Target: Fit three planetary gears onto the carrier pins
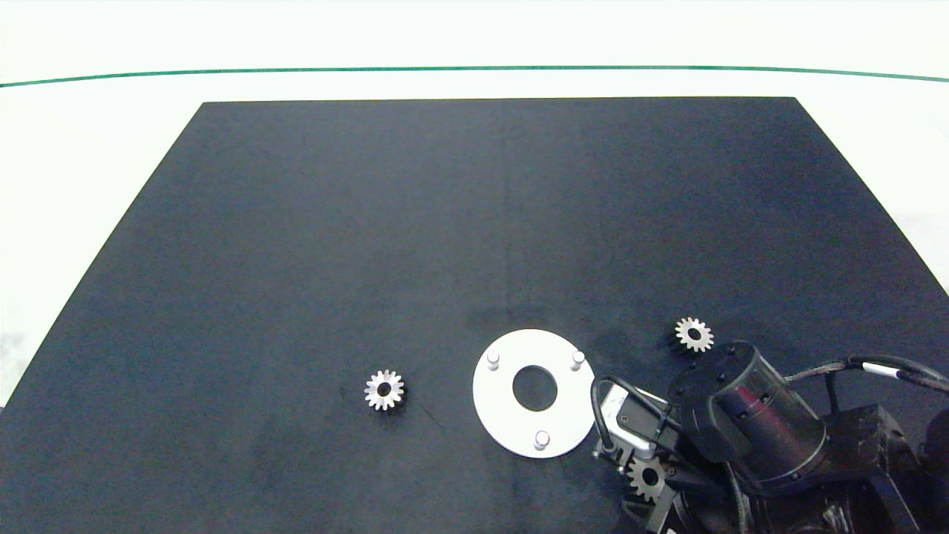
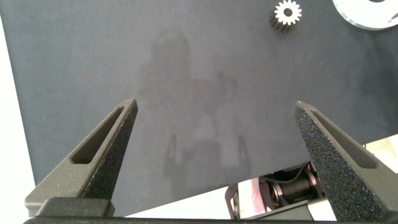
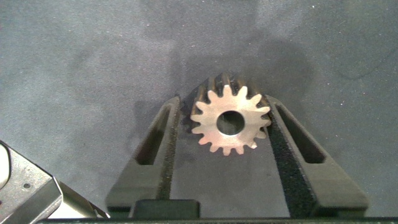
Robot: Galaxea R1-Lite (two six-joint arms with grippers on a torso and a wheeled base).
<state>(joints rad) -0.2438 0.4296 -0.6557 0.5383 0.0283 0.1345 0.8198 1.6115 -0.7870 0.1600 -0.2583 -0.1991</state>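
While the right gripper (image 3: 227, 124) sits low at the near right of the black mat (image 1: 371, 222), its two fingers bracket a gear (image 3: 230, 120), one on each side. One finger's pad presses against the teeth; the other finger lies just beside the teeth, and I cannot tell whether it touches. The gear lies flat with its hole facing up, so the jaws are closing round it, grasp not clearly complete. From above, this gear (image 1: 647, 478) shows just off the near-right rim of the disc (image 1: 498, 415), partly framed by the dark right arm (image 1: 749, 423).

The disc lies flat on the mat with three pins standing in a triangle: one far left (image 1: 492, 360), one far right (image 1: 577, 360), one near (image 1: 542, 439). All three are bare.

A second gear (image 1: 694, 334) rests on the mat to the far right of the disc, near the arm's wrist. A third gear (image 1: 385, 389) lies to the left of the disc, well apart from it.

The left gripper (image 2: 217, 134) hangs over bare mat with its jaws spread wide, gripping nothing; the third gear (image 2: 286, 13) and the disc's edge (image 2: 367, 15) show beyond it
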